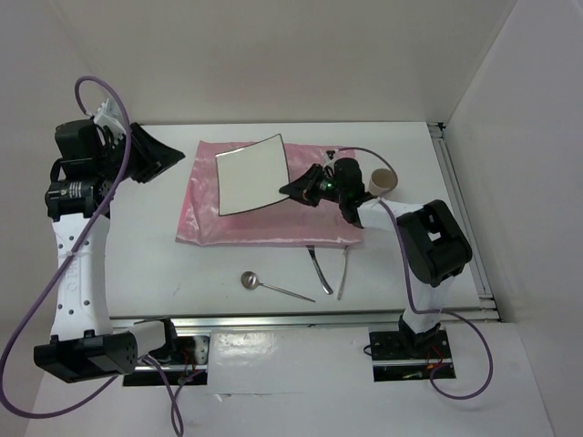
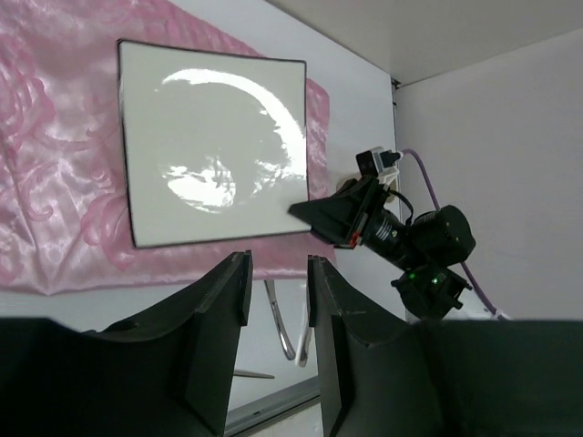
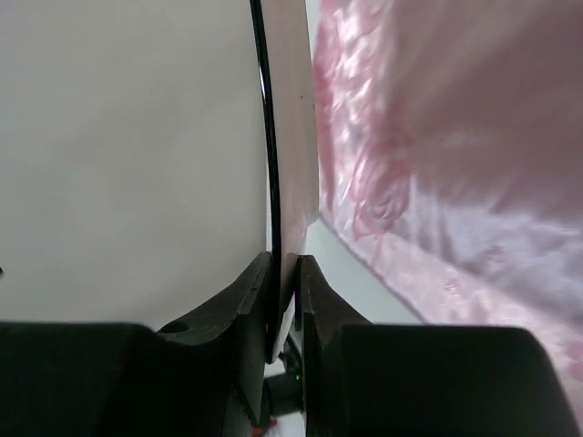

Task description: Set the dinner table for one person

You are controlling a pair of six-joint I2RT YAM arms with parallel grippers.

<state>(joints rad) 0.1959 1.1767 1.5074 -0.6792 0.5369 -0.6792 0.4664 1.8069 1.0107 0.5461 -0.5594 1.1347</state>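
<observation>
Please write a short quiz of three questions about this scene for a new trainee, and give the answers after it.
1. True or false: the right end effector is shut on the edge of the white plate.
2. Choose one. The spoon lies: A) on the plate; B) on the bare dinner table, in front of the pink mat; C) on the mat.
3. Short answer: what does the left end effector hold?

Key: 1 true; 2 B; 3 nothing, it is open and empty.
</observation>
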